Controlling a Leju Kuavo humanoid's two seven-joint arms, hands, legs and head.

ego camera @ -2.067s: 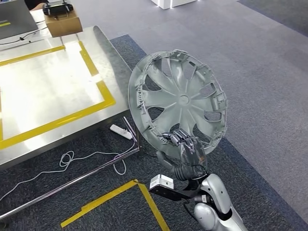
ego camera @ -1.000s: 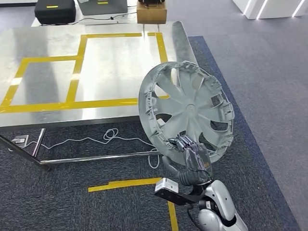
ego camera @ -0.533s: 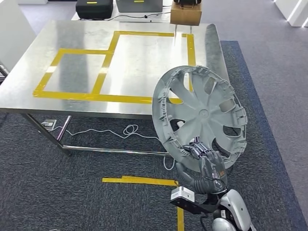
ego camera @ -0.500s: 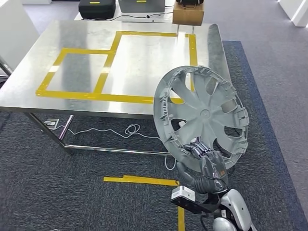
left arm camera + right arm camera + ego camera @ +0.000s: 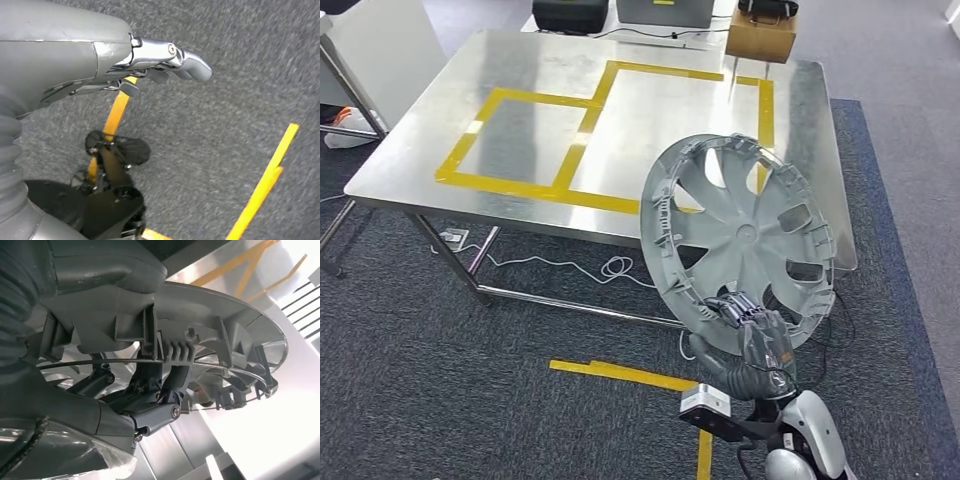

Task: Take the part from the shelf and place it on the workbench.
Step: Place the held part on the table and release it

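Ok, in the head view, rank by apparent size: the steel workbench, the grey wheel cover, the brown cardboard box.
1. Shiny steel workbench, largest.
2. Grey spoked plastic wheel cover, held by the right robot hand; nearness to the camera enlarges it.
3. Brown cardboard box, smallest, farthest away.

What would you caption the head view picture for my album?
Robot's right hand holds a grey wheel cover upright by its rim, in front of a steel workbench marked with yellow tape.

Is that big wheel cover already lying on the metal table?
No, the right hand holds the wheel cover up by its lower rim, in front of the table.
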